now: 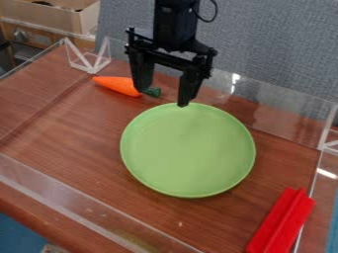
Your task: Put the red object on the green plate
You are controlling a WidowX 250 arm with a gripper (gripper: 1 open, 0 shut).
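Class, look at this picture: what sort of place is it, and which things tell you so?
Probably a robot lab or test bench: a robot hand hangs open over a wooden table fenced by clear plastic walls, with cardboard boxes stacked behind.

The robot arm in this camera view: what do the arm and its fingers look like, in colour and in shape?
The arm is black all over and comes down from the top of the picture as a blocky column. At its end a wide black crossbar carries the gripper. Its fingers are broad black wedges that taper towards the tips. Small lighter spots show on the bracket; no readable markings are visible at this resolution, but a black cable loops out from the arm near the top edge.
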